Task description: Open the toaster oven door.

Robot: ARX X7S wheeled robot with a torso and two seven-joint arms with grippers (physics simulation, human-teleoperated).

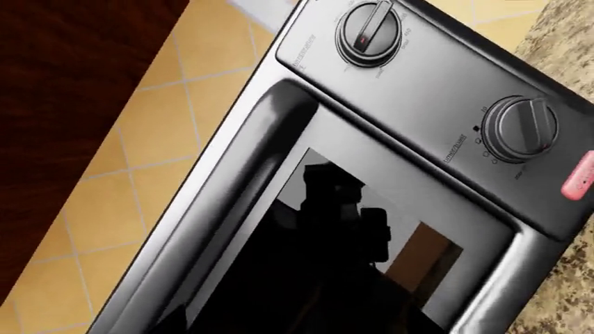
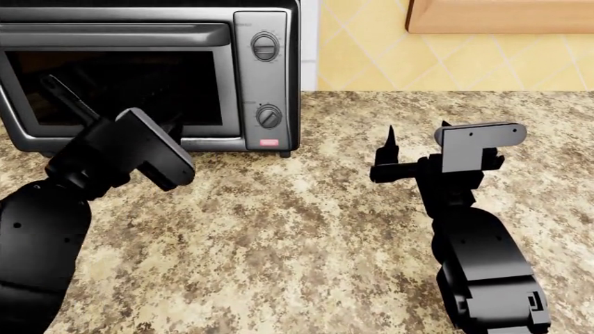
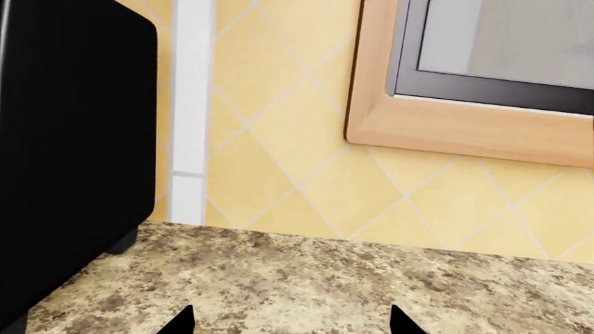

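Sitting shut at the frame's upper left, the door (image 2: 116,80) remains unopened; left gripper (image 2: 69,97) hovers near, spread unclear; right gripper (image 2: 418,149) splayed, idle.

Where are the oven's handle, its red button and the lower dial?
handle (image 2: 116,33), head view, middle of the bar across the door's top.
red button (image 2: 269,142), head view, its face, below the dials.
lower dial (image 2: 269,115), head view, knob centre.

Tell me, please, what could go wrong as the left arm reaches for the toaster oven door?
The left gripper sits low against the door glass, well below the bar handle; it might push the glass or shove the toaster oven back. The dials lie close, so a sideways drift could knock them.
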